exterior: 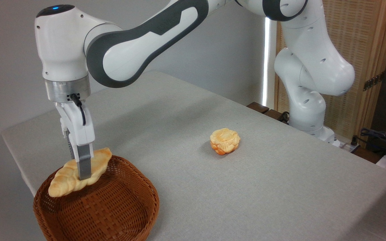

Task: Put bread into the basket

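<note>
The bread (66,179) is pale golden; the basket (112,207) is reddish-brown (checkered weave). The bun (224,141) is orange-brown on a grey table (246,187).

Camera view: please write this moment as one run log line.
gripper: shut on bread | bread: held over basket, tilted | bun: on table, apart | release: not yet done

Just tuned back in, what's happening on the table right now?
The arm's tool is shut on the long pale bread and holds it above the back rim of the wicker basket at the near left of the table. The loaf is tilted and looks not yet set down inside. A small round bun sits alone in the middle of the table, untouched.
</note>
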`<state>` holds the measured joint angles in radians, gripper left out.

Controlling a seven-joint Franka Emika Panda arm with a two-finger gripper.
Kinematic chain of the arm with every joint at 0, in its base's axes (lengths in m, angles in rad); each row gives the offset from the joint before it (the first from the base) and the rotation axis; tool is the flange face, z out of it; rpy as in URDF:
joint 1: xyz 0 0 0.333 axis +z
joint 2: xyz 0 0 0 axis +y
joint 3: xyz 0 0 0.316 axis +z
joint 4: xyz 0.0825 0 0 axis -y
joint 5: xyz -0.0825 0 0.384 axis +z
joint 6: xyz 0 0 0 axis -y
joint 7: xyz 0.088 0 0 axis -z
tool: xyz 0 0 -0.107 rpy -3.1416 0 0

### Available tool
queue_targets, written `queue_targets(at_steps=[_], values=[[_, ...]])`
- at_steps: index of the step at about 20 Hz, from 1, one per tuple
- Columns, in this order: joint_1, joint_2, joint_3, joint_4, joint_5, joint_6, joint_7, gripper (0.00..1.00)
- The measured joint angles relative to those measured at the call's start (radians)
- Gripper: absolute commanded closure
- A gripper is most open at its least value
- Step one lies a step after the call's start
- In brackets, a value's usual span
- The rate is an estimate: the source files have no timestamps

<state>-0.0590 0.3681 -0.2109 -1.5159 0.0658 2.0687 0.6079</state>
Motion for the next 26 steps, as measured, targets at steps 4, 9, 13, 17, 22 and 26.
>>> queue_targets(at_steps=[4,9,13,17,22,26], values=[[0.000,0.000,-0.006,0.000,0.000,0.000,-0.012,0.00],[0.002,0.000,-0.005,0.001,0.000,0.000,-0.012,0.00],[0.006,0.000,-0.005,0.004,0.023,0.000,-0.012,0.00],[0.009,0.000,-0.005,0.011,0.031,-0.008,-0.025,0.00],[0.068,-0.043,-0.046,0.060,0.031,-0.192,-0.082,0.00],[0.118,-0.137,-0.081,0.074,0.015,-0.368,-0.083,0.00]])
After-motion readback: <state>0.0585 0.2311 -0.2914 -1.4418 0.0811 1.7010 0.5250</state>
